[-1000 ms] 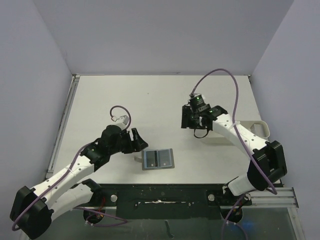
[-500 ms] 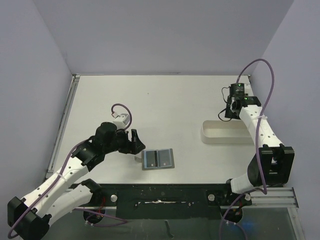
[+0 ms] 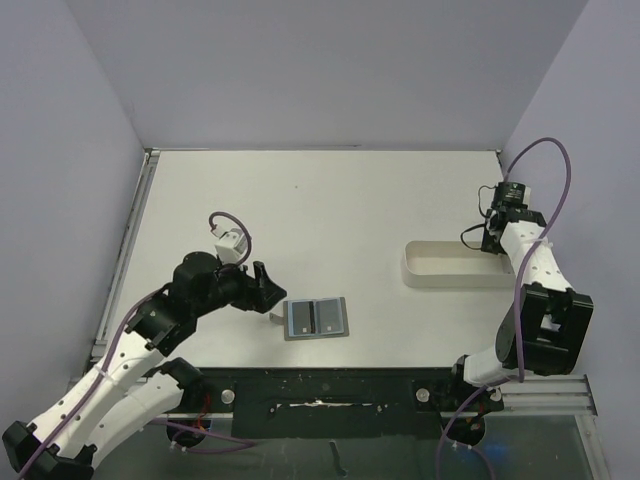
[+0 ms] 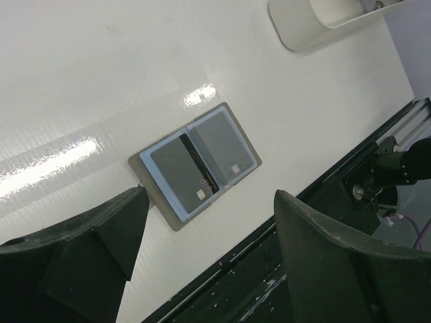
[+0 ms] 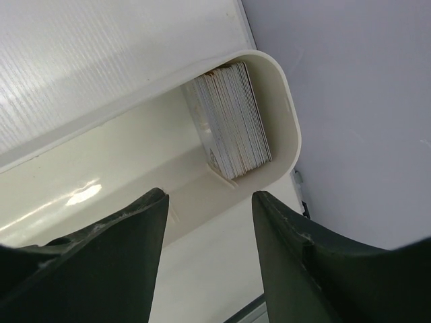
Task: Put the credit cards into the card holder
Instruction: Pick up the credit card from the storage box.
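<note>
The card holder (image 3: pixel 317 318) lies open near the table's front edge, grey-olive rim, light blue lining. In the left wrist view the card holder (image 4: pixel 195 163) carries a dark card (image 4: pixel 180 166) in one half and a paler grey card (image 4: pixel 222 142) in the other. My left gripper (image 3: pixel 262 285) is open and empty, just left of the holder; its jaws (image 4: pixel 210 196) are spread wide above it. My right gripper (image 3: pixel 497 236) is open and empty over the right end of the white tray (image 3: pixel 455 266). A stack of cards (image 5: pixel 232 121) stands on edge in that end, beyond the right gripper (image 5: pixel 210 196).
The white oblong tray's rim (image 5: pixel 286 114) curves close to the right wall. The tray also shows in the left wrist view (image 4: pixel 316 20). A black rail (image 3: pixel 320 385) runs along the front edge. Purple-grey walls enclose the table on three sides.
My right arm has swung from the table's middle to the right, ending over the tray's right end. My left arm has drawn back a little to the left. The card holder has not moved.
</note>
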Controlling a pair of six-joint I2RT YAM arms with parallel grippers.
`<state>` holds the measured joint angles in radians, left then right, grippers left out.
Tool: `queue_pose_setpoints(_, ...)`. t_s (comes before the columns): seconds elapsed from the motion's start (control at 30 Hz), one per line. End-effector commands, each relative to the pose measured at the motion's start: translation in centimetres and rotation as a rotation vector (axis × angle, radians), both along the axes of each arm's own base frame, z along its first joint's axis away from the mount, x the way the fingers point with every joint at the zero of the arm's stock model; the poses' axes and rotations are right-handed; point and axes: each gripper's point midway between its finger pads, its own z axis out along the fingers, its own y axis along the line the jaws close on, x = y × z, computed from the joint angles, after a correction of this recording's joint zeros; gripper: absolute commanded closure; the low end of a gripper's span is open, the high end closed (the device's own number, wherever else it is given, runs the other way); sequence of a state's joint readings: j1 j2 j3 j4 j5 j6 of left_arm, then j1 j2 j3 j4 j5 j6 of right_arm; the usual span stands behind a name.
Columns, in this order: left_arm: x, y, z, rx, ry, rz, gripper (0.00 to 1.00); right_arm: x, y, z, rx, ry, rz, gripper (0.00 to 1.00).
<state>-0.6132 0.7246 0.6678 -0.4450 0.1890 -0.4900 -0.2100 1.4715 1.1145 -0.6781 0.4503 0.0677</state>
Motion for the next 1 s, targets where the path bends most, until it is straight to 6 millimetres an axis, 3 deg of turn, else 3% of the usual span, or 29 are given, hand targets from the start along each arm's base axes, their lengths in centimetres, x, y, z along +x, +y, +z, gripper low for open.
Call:
queue_pose_setpoints(0.0,0.0,-0.1,2.1,-0.046,-0.081,-0.015,0.26,1.4,-0.2,0.3,0.014,-0.058,-0.031,0.47)
queue_pose_setpoints(0.23,-0.5,-0.1,2.7,-0.058,-0.102,-0.025,0.25,1.8,-0.8,-1.3,0.001,-0.083,-0.111,0.49)
queue_pose_setpoints(0.53,-0.6,0.3,3.4,-0.065,-0.132,-0.003,0.25,2.5,-2.6,-3.8,-0.100,0.025,-0.100,0.47)
queue_pose_setpoints(0.97,-0.5,0.6,3.7,-0.062,-0.148,0.018,0.24,0.8,-4.2,-5.2,-0.199,0.155,-0.071,0.56)
